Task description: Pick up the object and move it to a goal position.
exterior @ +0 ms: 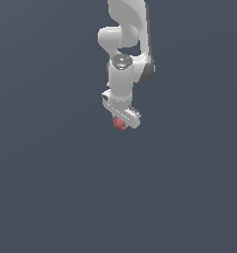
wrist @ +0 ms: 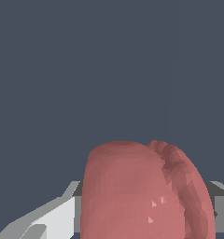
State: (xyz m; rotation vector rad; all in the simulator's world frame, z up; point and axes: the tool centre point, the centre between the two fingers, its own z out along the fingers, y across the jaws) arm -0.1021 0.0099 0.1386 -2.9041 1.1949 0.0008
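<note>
Half the red object (exterior: 120, 123) hides under the hand (exterior: 121, 120).

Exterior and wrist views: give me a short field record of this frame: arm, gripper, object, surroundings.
arm: white arm reaching down from the top of the exterior view
gripper: gripper at the arm's lower end, fingers on either side of the ball
object: red ball, lumpy, filling the lower part of the wrist view
grasp: appears shut on the ball
surroundings: plain dark grey-blue background; no goal marker visible
</note>
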